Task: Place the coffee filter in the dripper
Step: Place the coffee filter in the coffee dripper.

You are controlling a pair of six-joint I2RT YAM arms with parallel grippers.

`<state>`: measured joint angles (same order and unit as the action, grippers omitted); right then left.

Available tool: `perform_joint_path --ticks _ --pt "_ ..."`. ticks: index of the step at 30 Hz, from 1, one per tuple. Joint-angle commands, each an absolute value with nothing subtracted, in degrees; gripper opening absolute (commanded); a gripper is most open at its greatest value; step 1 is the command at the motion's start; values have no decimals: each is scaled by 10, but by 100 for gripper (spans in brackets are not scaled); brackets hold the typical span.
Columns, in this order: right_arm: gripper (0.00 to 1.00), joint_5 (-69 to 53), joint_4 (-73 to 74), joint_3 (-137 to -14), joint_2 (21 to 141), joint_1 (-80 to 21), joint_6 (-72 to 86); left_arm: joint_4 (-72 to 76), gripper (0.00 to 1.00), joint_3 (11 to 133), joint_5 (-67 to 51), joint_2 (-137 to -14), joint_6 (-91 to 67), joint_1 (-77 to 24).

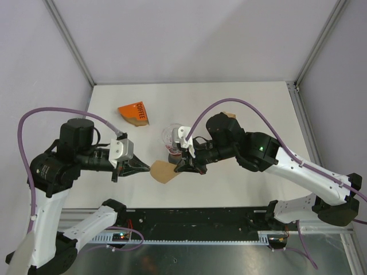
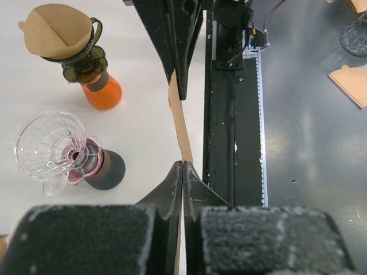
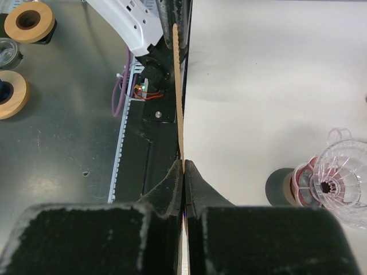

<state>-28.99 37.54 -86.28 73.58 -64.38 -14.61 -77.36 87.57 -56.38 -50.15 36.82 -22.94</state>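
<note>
The brown paper coffee filter (image 1: 163,171) hangs flat high above the table, held from both sides. My left gripper (image 1: 147,167) is shut on its left edge and my right gripper (image 1: 179,167) is shut on its right edge. In each wrist view the filter shows edge-on as a thin tan strip (image 2: 181,126) (image 3: 178,86), running from my own closed tips (image 2: 182,166) (image 3: 184,166) to the other arm's fingers. The clear glass dripper (image 1: 172,137) stands upright on its dark base just behind the filter, with nothing in it (image 2: 51,146) (image 3: 338,183).
An orange box marked COFFEE (image 1: 135,113) lies at the back left. A second dark dripper with a filter in it, on an orange base (image 2: 69,40), stands behind the right arm (image 1: 229,116). The table's near edge and black rail (image 1: 189,217) run just below the filter.
</note>
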Motion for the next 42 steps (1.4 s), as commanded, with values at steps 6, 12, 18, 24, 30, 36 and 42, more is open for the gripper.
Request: perform_joint_path --ticks 6,12,18,24,30,36,42 --pt "0 -304 372 -883 717 -648 -156 -784 0 903 -547 -507 347 -233" --pt "0 -305 371 -882 718 -648 -156 -784 0 902 -561 -508 345 -233" --pt "0 -305 369 -882 717 -648 -155 -784 1 899 -560 -506 346 -233" --pt "0 -309 370 -882 719 -651 -156 -773 0 905 -543 -506 340 -233" --pt "0 -309 366 -883 720 -653 -157 -767 1 892 -558 -504 340 -233" --pt "0 -310 365 -885 722 -654 -156 -767 2 882 -577 -502 342 -233" --pt "0 -310 371 -884 723 -654 -160 -766 1 904 -553 -507 353 -233"
